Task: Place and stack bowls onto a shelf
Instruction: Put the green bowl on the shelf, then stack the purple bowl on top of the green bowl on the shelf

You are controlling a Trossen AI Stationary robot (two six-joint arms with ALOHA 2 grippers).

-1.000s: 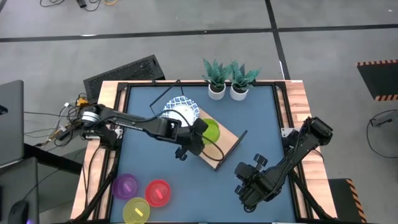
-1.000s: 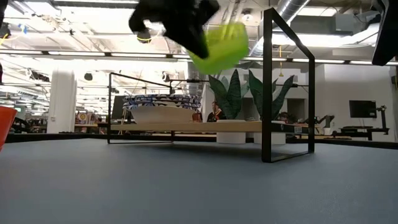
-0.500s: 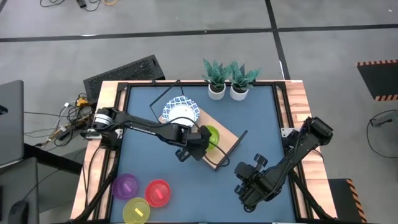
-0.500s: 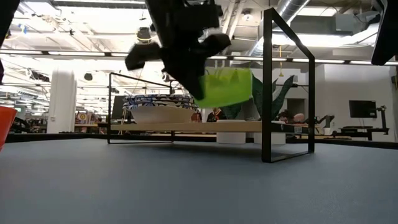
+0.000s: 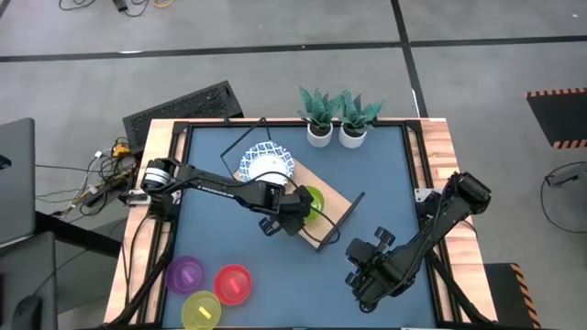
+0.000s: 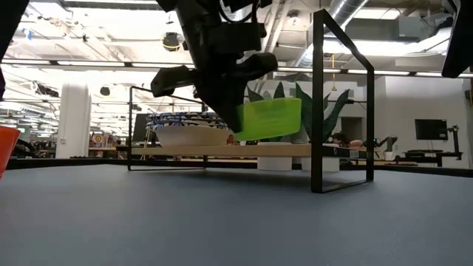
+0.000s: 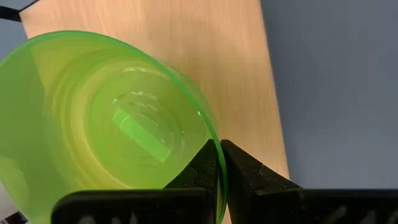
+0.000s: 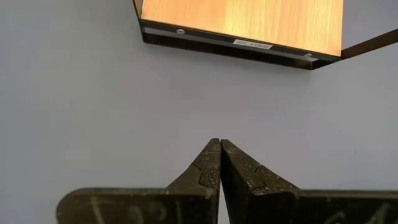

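The left gripper point(image 5: 298, 207) pinches the green bowl's point(image 5: 312, 197) rim, holding the bowl just above the shelf point(image 5: 323, 209) board — at about four o'clock from the blue-rimmed white bowls point(image 5: 267, 165) stacked on the shelf's far end. The right gripper point(image 8: 220, 163) (fingers pressed together, holding nothing) waits over bare table point(image 5: 385, 165) at the shelf's five o'clock.
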